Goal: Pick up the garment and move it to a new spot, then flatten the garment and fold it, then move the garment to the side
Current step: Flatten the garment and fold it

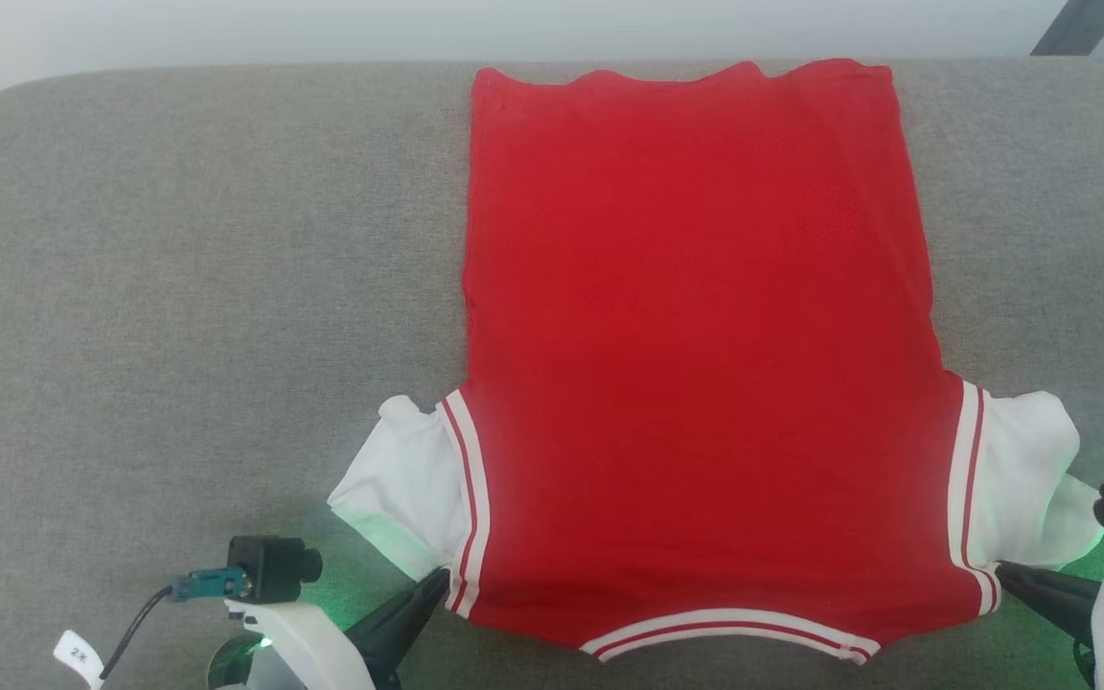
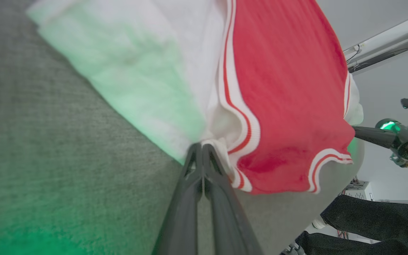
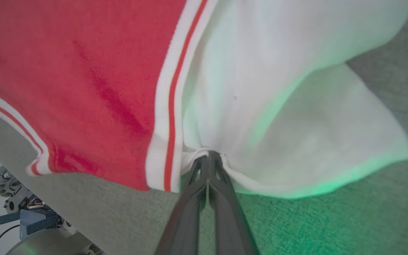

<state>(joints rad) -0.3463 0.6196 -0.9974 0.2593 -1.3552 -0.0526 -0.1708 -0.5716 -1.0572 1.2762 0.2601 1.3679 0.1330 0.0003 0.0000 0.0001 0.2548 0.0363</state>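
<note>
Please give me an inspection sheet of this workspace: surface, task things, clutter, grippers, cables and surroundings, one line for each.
Surface: grey fabric surface, with a green glow near both grippers.
Job's things: garment spread flat, plain red side up, neck trim toward the robot, hem at the far edge; white sleeves rumpled.
Clutter: nothing seen.
Grippers: left gripper shut on the garment at one sleeve seam; right gripper shut on it at the other.
Cables: black cable with a white tag beside the left wrist camera.
Surroundings: pale wall beyond the surface; wheeled equipment below its edge.
</note>
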